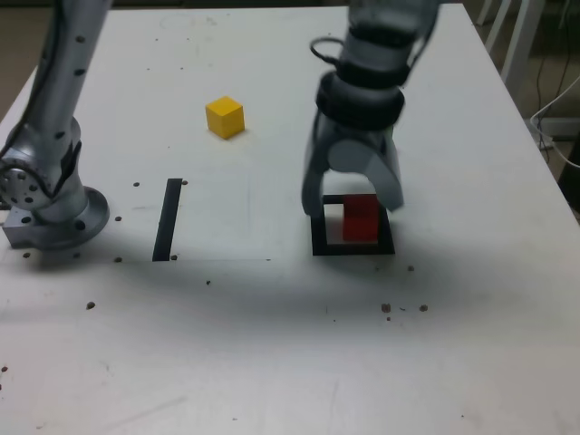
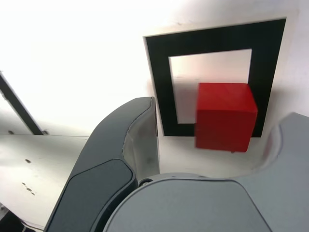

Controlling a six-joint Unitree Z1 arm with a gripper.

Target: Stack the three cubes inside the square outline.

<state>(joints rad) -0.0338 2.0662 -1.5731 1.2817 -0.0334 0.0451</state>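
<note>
So we had the gripper (image 2: 212,126) right over the red cube (image 2: 224,118), jaws spread apart with the cube sitting between them, no clamp on it that we could see. The cube was just below the fingertips, over the square outline (image 2: 157,82), more to its right side in the exterior view. To us it looked light and stiff, pretty hard to break, though those smooth matte faces might've slid a bit under a sloppy pinch. If it needed a nudge, we'd have taken it by two opposite flat sides, low down and square on, never by the corners. Farther off from the gripper, toward the exterior view's upper left, was the yellow cube (image 1: 226,119), out on the bare tabletop (image 1: 272,362). We figured same deal there: flat sides, gentle squeeze. We couldn't spot the green one.
</note>
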